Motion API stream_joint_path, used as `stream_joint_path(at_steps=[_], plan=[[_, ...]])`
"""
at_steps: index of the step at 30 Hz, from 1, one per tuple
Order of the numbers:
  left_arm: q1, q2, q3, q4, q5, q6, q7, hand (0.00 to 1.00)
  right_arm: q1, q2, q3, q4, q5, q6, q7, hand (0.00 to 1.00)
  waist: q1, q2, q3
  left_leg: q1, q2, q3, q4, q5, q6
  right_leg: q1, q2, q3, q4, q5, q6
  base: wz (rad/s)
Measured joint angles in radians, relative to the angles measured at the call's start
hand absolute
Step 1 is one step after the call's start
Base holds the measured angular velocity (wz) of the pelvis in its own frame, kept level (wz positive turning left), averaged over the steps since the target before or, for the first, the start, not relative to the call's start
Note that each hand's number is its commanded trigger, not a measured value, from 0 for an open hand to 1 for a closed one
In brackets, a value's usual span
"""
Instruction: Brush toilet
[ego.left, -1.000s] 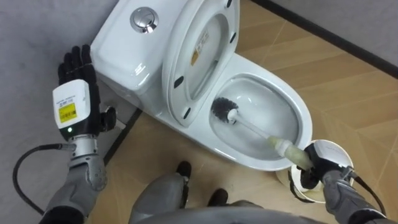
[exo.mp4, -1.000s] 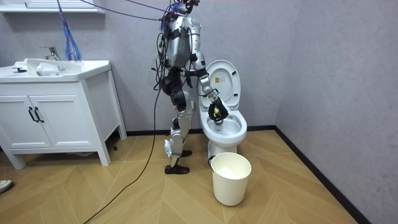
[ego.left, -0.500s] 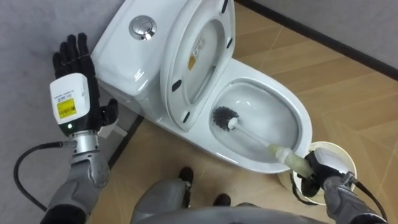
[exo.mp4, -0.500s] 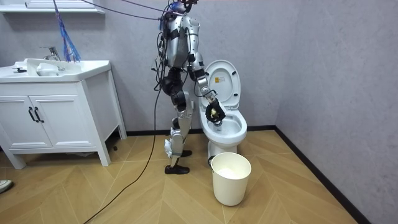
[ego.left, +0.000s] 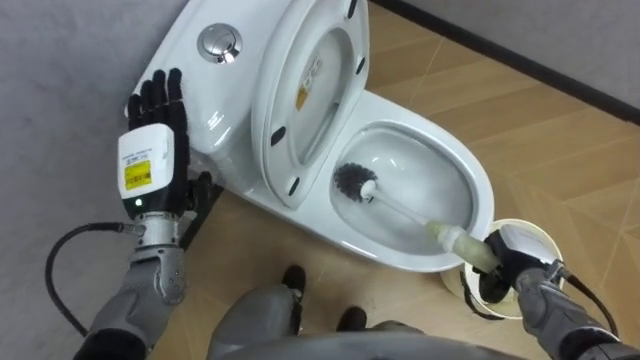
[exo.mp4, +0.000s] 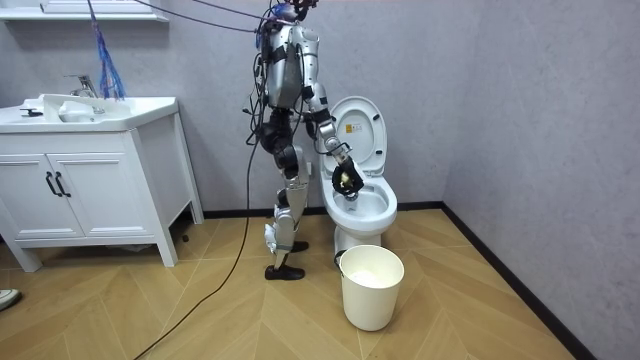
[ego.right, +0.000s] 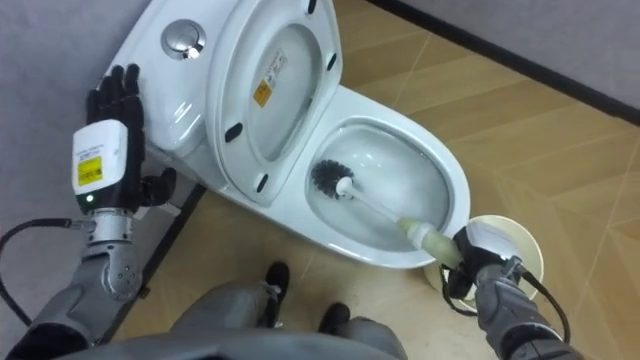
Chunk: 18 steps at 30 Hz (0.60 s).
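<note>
The wooden floor (exo.mp4: 470, 300) carries a white toilet (exo.mp4: 372, 216) against the far wall, a white bucket (exo.mp4: 372, 292) just in front of it, and a vanity cabinet (exo.mp4: 90, 195) at the room view's left.

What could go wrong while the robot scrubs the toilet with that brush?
The right hand grips the brush at the handle's very end, so it might slip or flick water onto the floor. The raised seat stands close to the bristles; a wide stroke might knock it down. The bucket sits just under that hand and could tip. The left hand is open beside the tank.
</note>
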Motion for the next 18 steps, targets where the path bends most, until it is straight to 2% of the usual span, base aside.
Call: stream_joint_path(at_steps=[5, 6, 7, 12, 18], plan=[[-0.017, 0.021, -0.029, 0.012, -0.031, -0.023, -0.007, 0.00, -0.061, -0.002, -0.007, 0.027, -0.010, 0.004, 0.013, 1.00, 0.010, 0.003, 0.0018, -0.022, 0.003, 0.008, -0.004, 0.007, 0.002, -0.036, -0.003, 0.012, 0.021, 0.000, -0.001, -0.05], [-0.028, 0.026, -0.035, 0.028, -0.031, -0.027, -0.005, 0.00, -0.081, -0.007, -0.006, 0.039, -0.010, 0.006, 0.014, 1.00, 0.024, 0.002, 0.0046, -0.026, 0.006, 0.019, -0.003, 0.008, 0.003, -0.046, -0.003, 0.019, 0.027, 0.000, -0.001, -0.21], [-0.039, 0.030, -0.042, 0.039, -0.031, -0.029, -0.005, 0.00, -0.096, -0.014, -0.005, 0.040, -0.010, 0.010, 0.013, 1.00, 0.035, 0.003, 0.0116, -0.029, 0.009, 0.026, -0.001, 0.008, 0.003, -0.053, -0.003, 0.025, 0.037, 0.001, -0.001, -0.19], [-0.080, 0.032, -0.045, 0.058, -0.031, -0.032, -0.005, 0.00, -0.139, -0.024, -0.005, 0.056, -0.008, 0.014, -0.001, 1.00, 0.038, -0.002, 0.0230, -0.071, 0.014, 0.024, 0.006, 0.022, 0.000, -0.098, -0.002, 0.023, 0.056, 0.005, -0.009, -0.01], [-0.164, 0.034, -0.073, 0.112, -0.031, -0.030, 0.033, 0.00, -0.190, -0.030, 0.003, 0.082, 0.013, 0.031, -0.039, 1.00, 0.056, -0.004, 0.0265, -0.136, 0.019, 0.025, -0.011, 0.058, -0.004, -0.187, -0.004, 0.027, 0.094, 0.014, -0.023, -0.02]])
